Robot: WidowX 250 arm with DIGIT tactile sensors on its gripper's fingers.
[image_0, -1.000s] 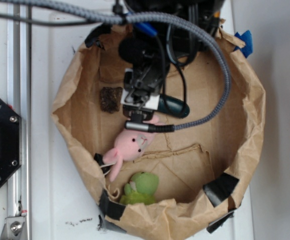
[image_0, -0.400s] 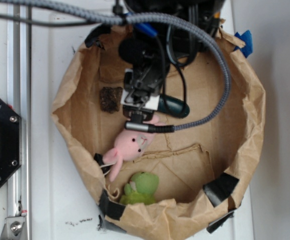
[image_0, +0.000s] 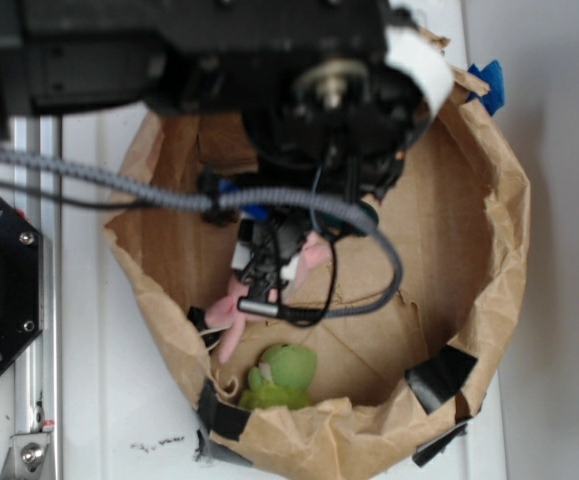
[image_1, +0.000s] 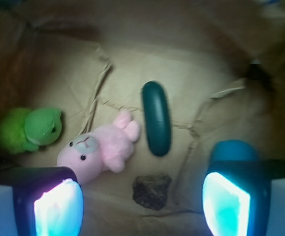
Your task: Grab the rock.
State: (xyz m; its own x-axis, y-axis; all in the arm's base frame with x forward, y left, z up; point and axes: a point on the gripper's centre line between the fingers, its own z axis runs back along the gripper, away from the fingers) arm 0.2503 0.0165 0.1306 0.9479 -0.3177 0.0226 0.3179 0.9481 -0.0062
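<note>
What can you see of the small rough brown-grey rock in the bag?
The small rough brown-grey rock shows only in the wrist view; the arm hides it in the exterior view. It is a dark, jagged, mottled lump lying on the brown paper bag floor, low in frame between the open gripper fingers. It lies apart from the pink plush bunny and just below the dark green oblong piece. Nothing grips it.

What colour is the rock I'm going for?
Mottled dark brown-grey. The rock shows best in the wrist view, low between the open gripper fingers.
</note>
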